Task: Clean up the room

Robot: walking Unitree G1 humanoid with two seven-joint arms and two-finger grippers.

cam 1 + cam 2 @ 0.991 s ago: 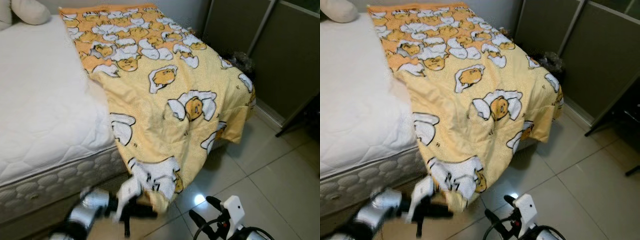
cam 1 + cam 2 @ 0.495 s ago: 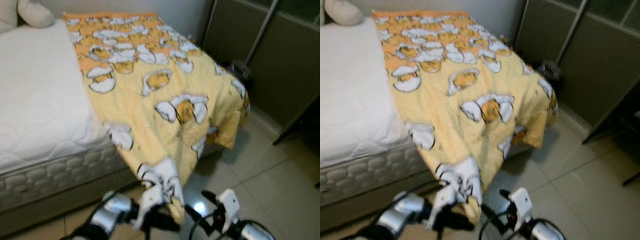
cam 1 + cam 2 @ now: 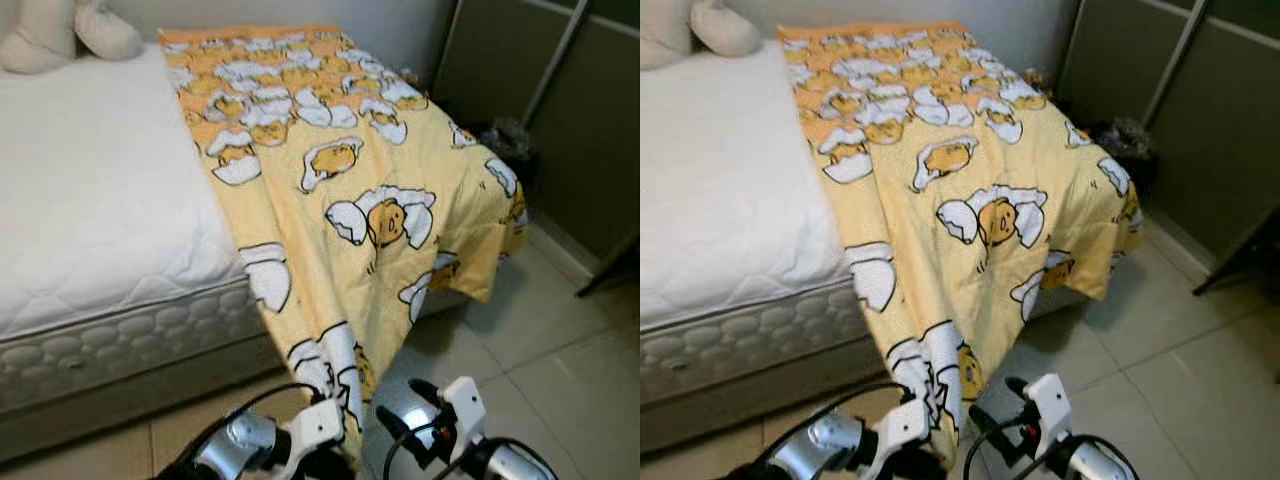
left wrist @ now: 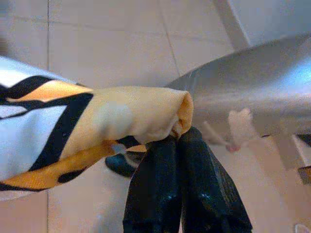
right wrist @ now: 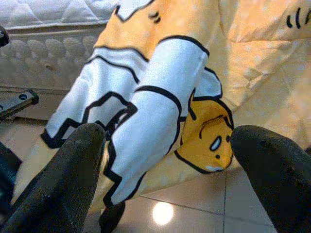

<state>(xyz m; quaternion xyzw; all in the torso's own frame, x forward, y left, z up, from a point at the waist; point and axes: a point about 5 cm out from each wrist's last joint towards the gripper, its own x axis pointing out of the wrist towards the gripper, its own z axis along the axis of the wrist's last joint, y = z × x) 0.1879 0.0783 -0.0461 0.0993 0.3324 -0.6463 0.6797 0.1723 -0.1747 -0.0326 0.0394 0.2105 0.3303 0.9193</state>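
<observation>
The robot is tidying the bed: the yellow blanket [image 3: 340,190] is lying across the mattress [image 3: 90,210] with 1 corner hanging toward the floor. The left gripper [image 4: 179,141] is pinching that corner, jaws closed on the hem. The right gripper [image 5: 167,160] is hovering just beside the hanging fabric, jaws wide apart, touching nothing. Next it probably needs to grab a 2nd edge and lift.

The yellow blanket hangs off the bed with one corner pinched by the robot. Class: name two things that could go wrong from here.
1. The left gripper pinches only a small fold of the blanket; a pull could slip it free.
2. The right gripper is open, holding nothing, so lifting one-sided may drag the hanging edge across the floor.
</observation>
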